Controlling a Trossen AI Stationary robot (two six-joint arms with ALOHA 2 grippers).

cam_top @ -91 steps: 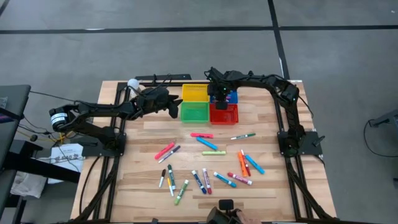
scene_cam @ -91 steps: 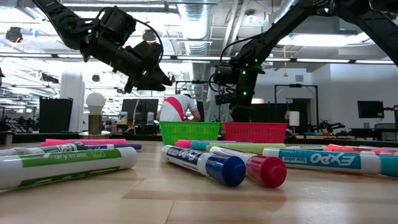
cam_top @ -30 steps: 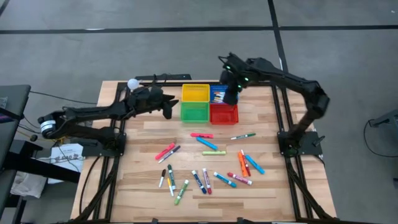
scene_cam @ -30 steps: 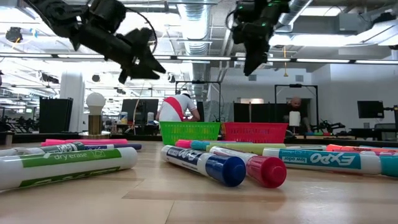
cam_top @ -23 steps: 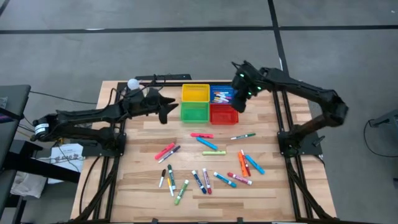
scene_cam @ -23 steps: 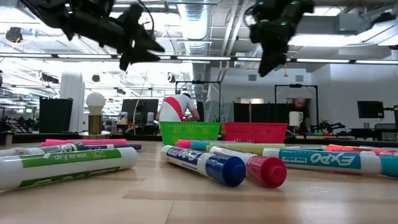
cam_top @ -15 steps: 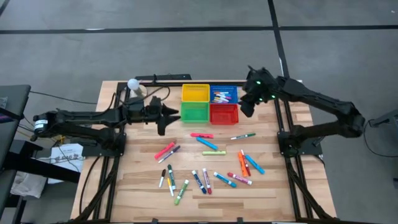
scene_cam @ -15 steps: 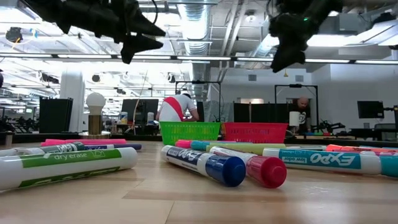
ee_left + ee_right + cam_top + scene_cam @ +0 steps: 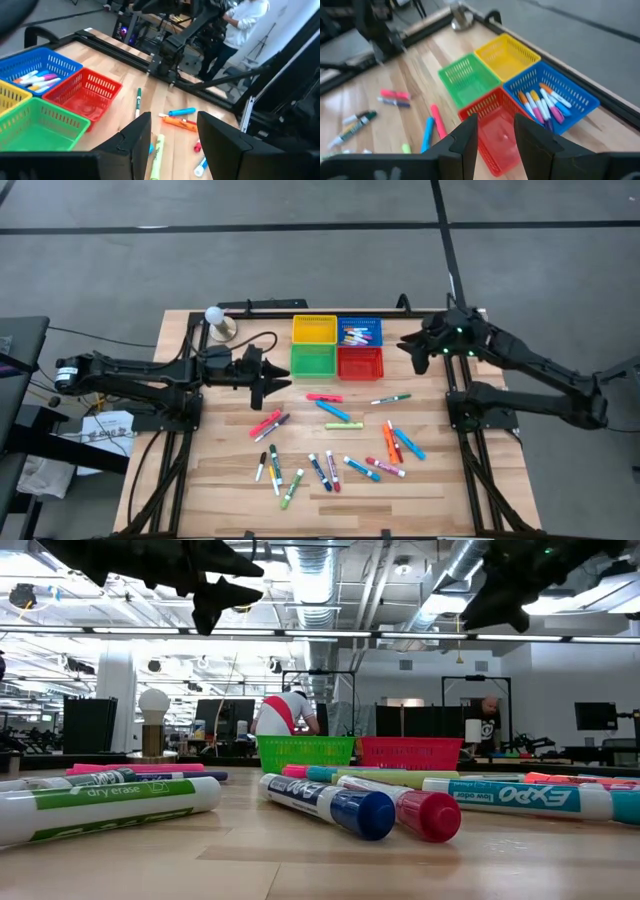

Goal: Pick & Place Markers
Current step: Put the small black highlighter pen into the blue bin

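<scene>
Several markers (image 9: 333,411) lie flat and scattered on the wooden table's middle and near half. More markers (image 9: 540,102) lie inside the blue basket (image 9: 360,331). My left gripper (image 9: 278,377) hovers open, pointing right, just left of the green basket (image 9: 312,361) and above the table. In its wrist view, its fingers (image 9: 174,120) have nothing between them. My right gripper (image 9: 405,346) hovers open to the right of the red basket (image 9: 360,364), pointing left. Nothing sits between its fingers (image 9: 495,122) either.
Four mesh baskets stand in a square at the far middle, the yellow basket (image 9: 314,329) at its far left. A white ball on a stand (image 9: 215,316) is at the far left corner. Black frame rails (image 9: 186,395) run along both sides. A person (image 9: 290,712) stands in the room beyond.
My right gripper has drawn back from above the blue basket toward the table's right edge, tipping more level. My left gripper has swung from beside the yellow and green baskets toward the near edge, staying above the table. No marker has moved.
</scene>
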